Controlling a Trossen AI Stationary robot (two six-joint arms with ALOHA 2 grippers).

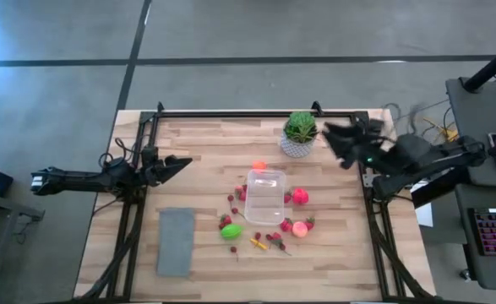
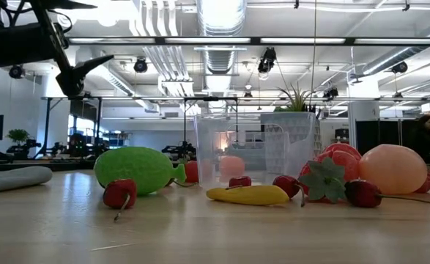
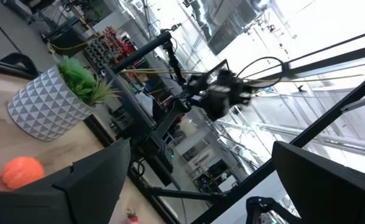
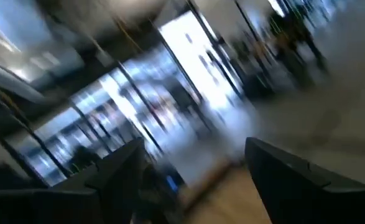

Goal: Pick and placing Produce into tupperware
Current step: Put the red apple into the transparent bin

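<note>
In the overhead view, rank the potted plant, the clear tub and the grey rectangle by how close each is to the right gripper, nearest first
Measured from the right gripper at the table's far right:
1. Potted plant, right beside it at the far edge.
2. Clear tub, mid-table among the produce.
3. Grey rectangle, at the near left, farthest off.

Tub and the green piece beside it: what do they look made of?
Tupperware: looks like thin clear plastic, glossy; the room shows through its walls. Green piece: probably soft rubber or moulded plastic, with a matte, finely pebbled skin; which of the two cannot be told.
</note>
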